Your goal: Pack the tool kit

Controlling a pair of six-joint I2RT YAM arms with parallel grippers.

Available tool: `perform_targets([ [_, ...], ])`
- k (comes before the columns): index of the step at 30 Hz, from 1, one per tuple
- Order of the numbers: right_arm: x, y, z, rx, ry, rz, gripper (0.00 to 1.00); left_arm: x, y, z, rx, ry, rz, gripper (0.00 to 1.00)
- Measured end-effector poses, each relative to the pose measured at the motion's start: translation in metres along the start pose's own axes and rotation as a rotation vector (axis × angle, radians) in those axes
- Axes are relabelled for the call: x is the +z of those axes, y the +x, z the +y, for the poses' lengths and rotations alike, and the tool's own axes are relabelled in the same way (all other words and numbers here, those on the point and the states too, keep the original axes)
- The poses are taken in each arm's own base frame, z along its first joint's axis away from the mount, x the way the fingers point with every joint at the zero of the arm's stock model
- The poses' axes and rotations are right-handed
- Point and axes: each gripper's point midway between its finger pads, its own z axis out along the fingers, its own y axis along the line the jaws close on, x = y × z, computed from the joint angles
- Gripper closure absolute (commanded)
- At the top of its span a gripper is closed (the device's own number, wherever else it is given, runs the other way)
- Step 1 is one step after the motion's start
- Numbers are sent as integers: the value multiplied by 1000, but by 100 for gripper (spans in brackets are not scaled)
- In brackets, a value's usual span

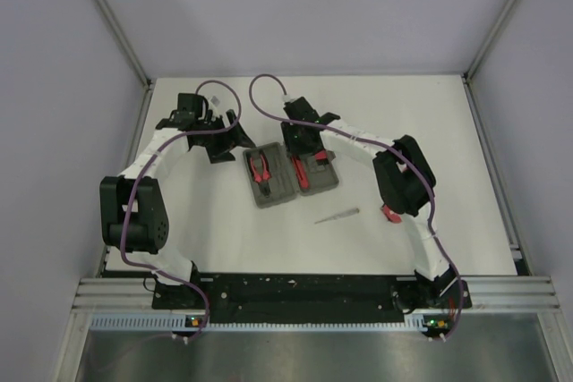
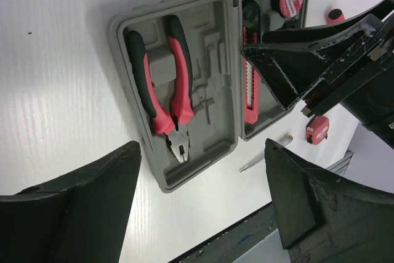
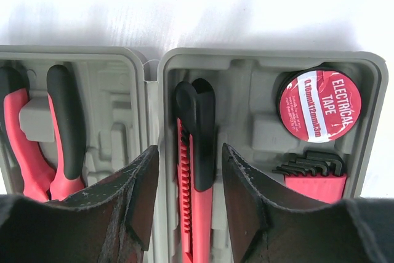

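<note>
The grey case (image 1: pixel 291 176) lies open mid-counter, the left pincer (image 2: pixel 203 146) hangs wide open, and the right pincer (image 3: pixel 189 152), parted astride the slotted knife (image 3: pixel 197 121), may drag it out if one finger rubs it while rising.

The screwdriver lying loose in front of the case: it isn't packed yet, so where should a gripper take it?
Take the screwdriver at its thicker handle end, coming straight down with the jaws set across its length. It lies flat on the table, slim and slanted, so only its long sides offer a hold.
</note>
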Motion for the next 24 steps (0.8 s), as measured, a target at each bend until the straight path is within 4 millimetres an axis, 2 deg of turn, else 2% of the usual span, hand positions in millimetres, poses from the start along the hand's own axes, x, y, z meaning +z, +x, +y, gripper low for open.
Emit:
perform_targets([
  [6, -3, -1, 1, 6, -1, -3, 58, 0, -1, -9, -3, 43, 4, 22],
  [12, -31, -6, 0, 10, -13, -31, 69, 7, -5, -35, 26, 140, -12, 44],
  [14, -42, -5, -1, 11, -16, -36, 74, 15, -5, -47, 41, 177, -9, 50],
  [17, -48, -3, -1, 8, -24, -38, 79, 36, -5, -66, 65, 224, 7, 56],
  [21, -44, 11, -2, -7, -39, -3, 84, 68, -3, -83, 87, 252, 28, 62],
  [24, -42, 18, -3, -15, -46, 14, 88, 89, 0, -87, 92, 239, 35, 65],
])
